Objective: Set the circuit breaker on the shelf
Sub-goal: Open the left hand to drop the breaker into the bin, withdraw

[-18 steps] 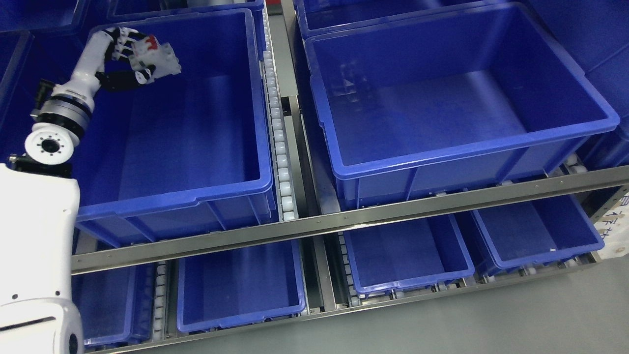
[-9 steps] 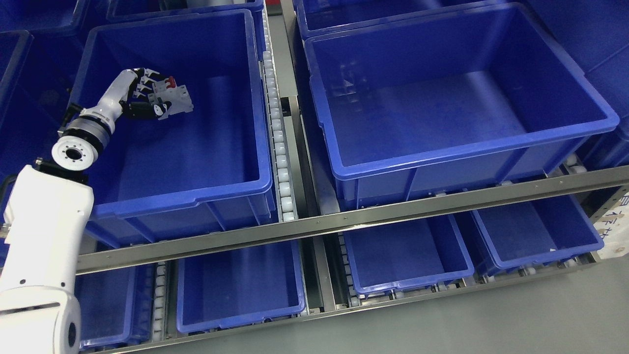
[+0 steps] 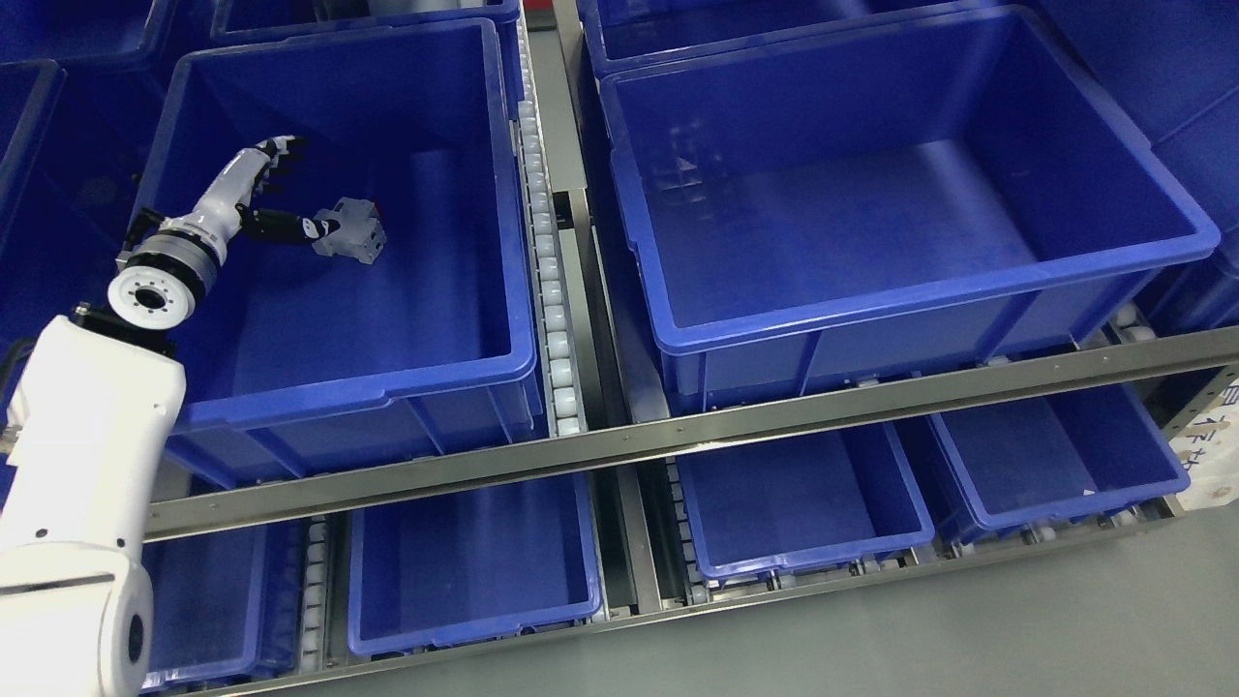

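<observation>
The grey-white circuit breaker (image 3: 352, 232) sits tilted inside the upper left blue bin (image 3: 339, 382), near its middle. My left hand (image 3: 290, 189) reaches into that bin from the left and is open. Its fingers (image 3: 276, 153) are spread upward, away from the breaker. The black thumb stretches right, and its tip is at the breaker's left edge. I cannot tell whether the breaker rests on the bin floor or is still dropping. My right arm does not show.
A second large blue bin (image 3: 920, 281) stands to the right on the same shelf level, past a roller track (image 3: 554, 290). A steel rail (image 3: 678, 436) fronts the shelf. Smaller blue bins (image 3: 803, 557) sit on the level below.
My left hand lowered into the bin with the breaker, then its fingers spread and let it go. The breaker has tipped and dropped a little to the right of the thumb.
</observation>
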Available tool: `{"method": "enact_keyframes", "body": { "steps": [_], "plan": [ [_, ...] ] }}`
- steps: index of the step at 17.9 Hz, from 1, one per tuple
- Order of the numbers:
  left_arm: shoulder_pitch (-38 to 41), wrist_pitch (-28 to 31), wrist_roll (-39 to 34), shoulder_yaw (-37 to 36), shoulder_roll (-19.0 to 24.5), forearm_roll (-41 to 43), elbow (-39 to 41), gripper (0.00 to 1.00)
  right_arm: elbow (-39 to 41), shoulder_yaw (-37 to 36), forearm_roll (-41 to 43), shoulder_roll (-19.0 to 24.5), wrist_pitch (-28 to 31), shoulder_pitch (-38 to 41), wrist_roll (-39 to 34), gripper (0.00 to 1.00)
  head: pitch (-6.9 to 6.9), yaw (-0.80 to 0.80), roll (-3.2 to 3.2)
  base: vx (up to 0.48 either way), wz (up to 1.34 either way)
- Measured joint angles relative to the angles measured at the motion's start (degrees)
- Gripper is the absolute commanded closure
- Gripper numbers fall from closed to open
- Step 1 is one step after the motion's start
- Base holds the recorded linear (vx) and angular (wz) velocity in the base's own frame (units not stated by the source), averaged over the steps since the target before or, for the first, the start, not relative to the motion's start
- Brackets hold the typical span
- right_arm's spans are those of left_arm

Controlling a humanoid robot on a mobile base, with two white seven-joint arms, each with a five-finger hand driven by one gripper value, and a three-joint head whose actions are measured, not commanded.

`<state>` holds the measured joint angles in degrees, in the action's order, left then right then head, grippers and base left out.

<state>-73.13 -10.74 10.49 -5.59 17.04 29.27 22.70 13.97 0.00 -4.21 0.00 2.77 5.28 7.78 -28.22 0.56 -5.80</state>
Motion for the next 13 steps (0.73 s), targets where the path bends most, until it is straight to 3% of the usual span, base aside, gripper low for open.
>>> {"method": "enact_keyframes", "body": {
  "steps": [3, 9, 13],
  "plan": [
    [-0.70, 0.16, -4.15, 2.24, -0.05, -0.81, 2.04, 0.01, 0.00, 0.00, -0.01, 0.00, 0.00, 0.00, 0.00, 0.00, 0.00, 0.00, 0.00, 0.000, 0.00],
    [2.13, 0.14, -5.43, 14.11, -2.87, -8.82, 11.59, 0.01, 0.00, 0.00, -0.01, 0.00, 0.00, 0.00, 0.00, 0.00, 0.00, 0.00, 0.00, 0.000, 0.00],
    [8.93, 6.98, -5.60, 19.47, -6.70, -13.54, 23.10, 0.01, 0.00, 0.00, -0.01, 0.00, 0.00, -0.01, 0.00, 0.00, 0.01, 0.00, 0.00, -0.011, 0.00]
  ]
}}
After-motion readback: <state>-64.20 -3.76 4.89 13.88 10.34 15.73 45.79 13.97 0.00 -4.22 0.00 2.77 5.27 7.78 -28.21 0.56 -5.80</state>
